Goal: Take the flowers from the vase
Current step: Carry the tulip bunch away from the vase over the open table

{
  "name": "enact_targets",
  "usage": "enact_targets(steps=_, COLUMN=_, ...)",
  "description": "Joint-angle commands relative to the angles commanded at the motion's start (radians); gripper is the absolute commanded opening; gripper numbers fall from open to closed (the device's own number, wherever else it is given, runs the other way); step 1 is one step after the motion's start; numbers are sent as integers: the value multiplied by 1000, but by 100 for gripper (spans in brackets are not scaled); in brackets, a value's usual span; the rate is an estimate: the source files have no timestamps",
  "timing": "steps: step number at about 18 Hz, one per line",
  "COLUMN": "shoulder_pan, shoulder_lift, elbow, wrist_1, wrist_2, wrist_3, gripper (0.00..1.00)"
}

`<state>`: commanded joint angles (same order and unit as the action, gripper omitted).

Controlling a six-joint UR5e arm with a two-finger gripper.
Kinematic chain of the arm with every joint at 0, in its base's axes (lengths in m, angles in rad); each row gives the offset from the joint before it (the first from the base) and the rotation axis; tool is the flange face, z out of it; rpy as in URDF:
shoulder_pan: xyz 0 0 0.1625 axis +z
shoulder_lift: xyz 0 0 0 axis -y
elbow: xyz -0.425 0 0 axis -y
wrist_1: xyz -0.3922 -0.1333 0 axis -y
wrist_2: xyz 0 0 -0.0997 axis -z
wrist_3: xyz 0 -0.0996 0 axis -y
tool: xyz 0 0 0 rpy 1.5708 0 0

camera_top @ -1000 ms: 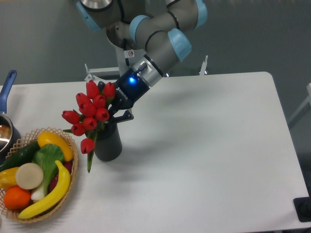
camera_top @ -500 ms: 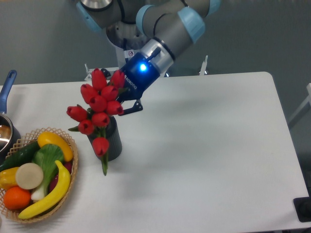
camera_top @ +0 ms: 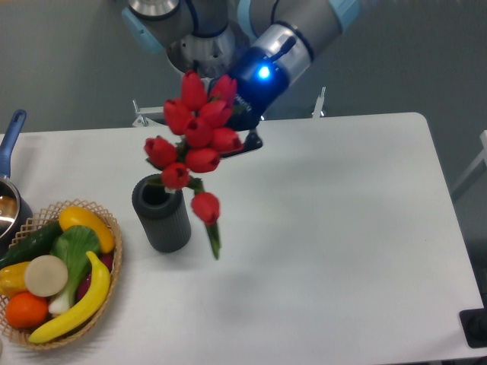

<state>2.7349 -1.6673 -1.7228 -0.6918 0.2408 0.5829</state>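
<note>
Flowers (camera_top: 195,141): red tulip bunch, clamped in fingers (camera_top: 240,142), held in air, buds left of fingers, one bud drooping below. Vase (camera_top: 161,214): upright on worktop (camera_top: 342,228), below-left of fingers. Basket (camera_top: 106,281) w/ produce further left.

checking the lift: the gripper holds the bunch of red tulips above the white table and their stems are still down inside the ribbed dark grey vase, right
Not quite. The gripper does hold the bunch of red tulips above the white table, but the camera view shows the stems out of the ribbed dark grey vase, whose mouth is open.

flowers (camera_top: 196,141): glossy red buds | vase (camera_top: 162,222): matt ribbed grey | basket (camera_top: 106,262): woven wicker
</note>
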Motion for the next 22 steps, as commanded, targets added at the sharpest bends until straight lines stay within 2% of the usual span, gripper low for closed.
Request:
enact_targets(steps=2, shoulder_pan=15, shoulder_lift=-22, elbow=29, wrist_1=0, wrist_2=2, wrist_3=18, gripper=0)
enact_targets(steps=7, shoulder_pan=40, shoulder_lift=-106, elbow=34, wrist_1=-3, wrist_2=50, wrist_3=181, gripper=0)
enact_targets(steps=11, shoulder_pan=39, shoulder_lift=-112, elbow=35, wrist_1=-5, wrist_2=285, wrist_3=264, gripper=0)
enact_targets(steps=15, shoulder_pan=25, shoulder_lift=-101, elbow=5, wrist_1=-11, wrist_2=547, wrist_3=336, gripper=0)
enact_targets(steps=17, shoulder_pan=6, shoulder_lift=-101, elbow=-17, wrist_1=-11, wrist_2=665, wrist_3=418, gripper=0)
enact_targets(steps=18, shoulder_pan=-10, shoulder_lift=-100, elbow=-26, wrist_1=-12, wrist_2=758, wrist_3=432, gripper=0)
enact_targets(steps=22, shoulder_pan=-53, shoulder_lift=-111, elbow=-17, wrist_1=-15, wrist_2=943, wrist_3=437, gripper=5)
